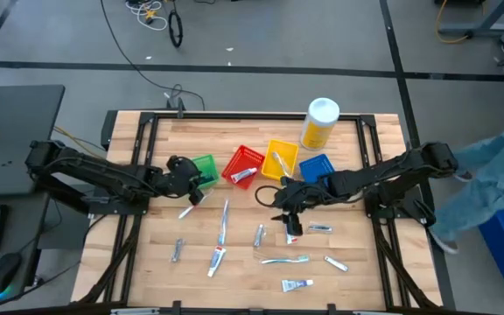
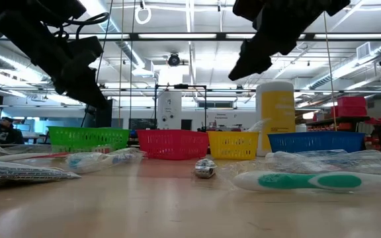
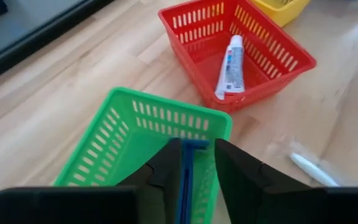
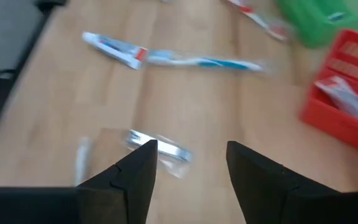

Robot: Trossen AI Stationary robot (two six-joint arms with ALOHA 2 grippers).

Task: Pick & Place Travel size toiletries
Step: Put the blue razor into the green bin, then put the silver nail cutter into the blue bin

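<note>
I see a big wooden table [image 1: 147, 262] made of pale planks with a dark metal frame around it. At the back stands a tall round yellow bottle [image 1: 318, 125] with a white cap. In front of it sit four little plastic bins with holes in their walls – a green bin [image 1: 206, 165], a red bin [image 1: 244, 164], a yellow bin [image 1: 283, 156] and a blue bin [image 1: 316, 166].

My left gripper [image 3: 194, 168] hangs over the green bin. Its two dark fingers are opening and hold nothing, and below them in the bin lies a thin, flat blue stick [image 3: 186, 180]. I cannot tell what kind of toiletry it is.

My right gripper [image 4: 191, 162] floats above the middle of the table, just in front of the blue bin. Its fingers are spread wide with nothing in them. Below it lies a small item in shiny clear wrap [image 4: 160, 146].

One white toothpaste tube [image 3: 230, 65] already lies in the red bin. The other toiletries are spread over the front of the table – a long toothbrush [image 1: 222, 219], a soft white tube with a red end [image 1: 216, 260], a green and white toothbrush [image 2: 309, 180] and more small tubes.
</note>
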